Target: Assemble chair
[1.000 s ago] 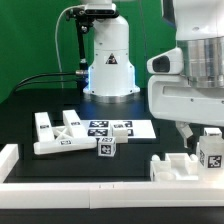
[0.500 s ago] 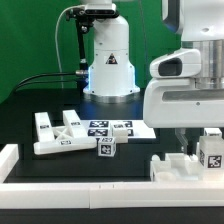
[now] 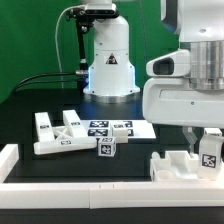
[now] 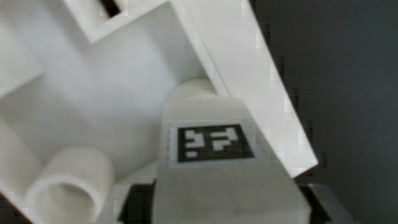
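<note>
In the exterior view my gripper [image 3: 204, 138] is at the right, shut on a white tagged chair piece [image 3: 209, 151]. It holds the piece upright at the right end of a white notched chair panel [image 3: 178, 165]; whether the two touch is not clear. In the wrist view the held piece [image 4: 214, 140] fills the middle with its square tag facing the camera. Dark fingers [image 4: 143, 206] stand on both sides of it, and white panel surfaces [image 4: 71, 100] lie behind it. More white chair pieces [image 3: 55, 135] and a small tagged cube [image 3: 106, 149] lie at the exterior view's left.
The marker board [image 3: 112, 127] lies mid-table in front of the arm's white base [image 3: 108, 65]. A low white border rail [image 3: 90, 187] runs along the front edge and up the left side. Black cables trail at the back left.
The arm has lowered slightly over the notched panel. The gripper has closed on the tagged piece. The loose parts have not moved.
</note>
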